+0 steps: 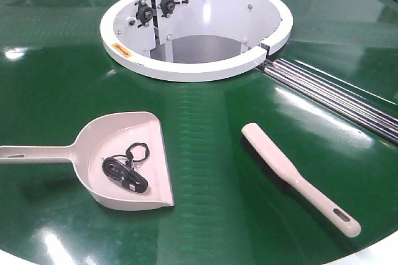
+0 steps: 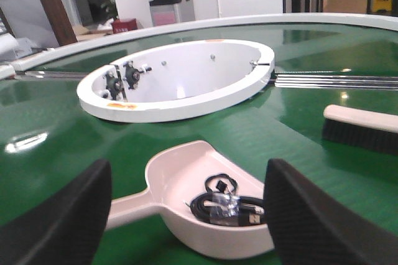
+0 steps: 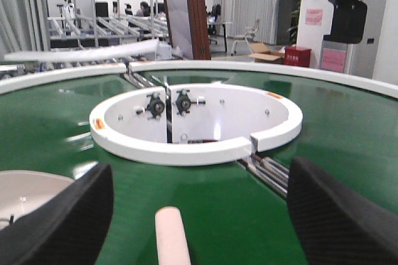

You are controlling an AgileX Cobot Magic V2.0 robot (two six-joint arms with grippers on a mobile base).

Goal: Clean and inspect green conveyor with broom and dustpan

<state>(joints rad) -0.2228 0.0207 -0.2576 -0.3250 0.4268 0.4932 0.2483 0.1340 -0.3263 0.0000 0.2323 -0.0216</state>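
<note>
In the front-facing view, the green conveyor (image 1: 205, 122) is seen filling nearly the whole frame, its pale outer rim showing only at the corners. The white hub (image 1: 196, 28) is set at the top centre, with silver rails (image 1: 336, 94) running from it toward the right edge. The dustpan (image 1: 118, 159) is laid at lower left, handle pointed at the left edge, and a coiled black cable (image 1: 124, 172) is held inside it. The broom (image 1: 295, 178) is laid diagonally at lower right, bristles toward the hub, its slotted end near the rim. A broad strip of bare belt is left between the two — they are well apart.

From the left wrist, the left gripper (image 2: 186, 215) is seen spread wide, its dark fingers (image 2: 59, 221) flanking the dustpan (image 2: 186, 209) without touching it; nothing is held. The broom's bristle end (image 2: 360, 129) is visible at the right edge.

From the right wrist, the right gripper (image 3: 199, 215) is likewise wide open and empty — the broom (image 3: 172, 237) is lined up between its fingers (image 3: 345, 215), apart from both. The hub (image 3: 196, 125) is seen ahead.
</note>
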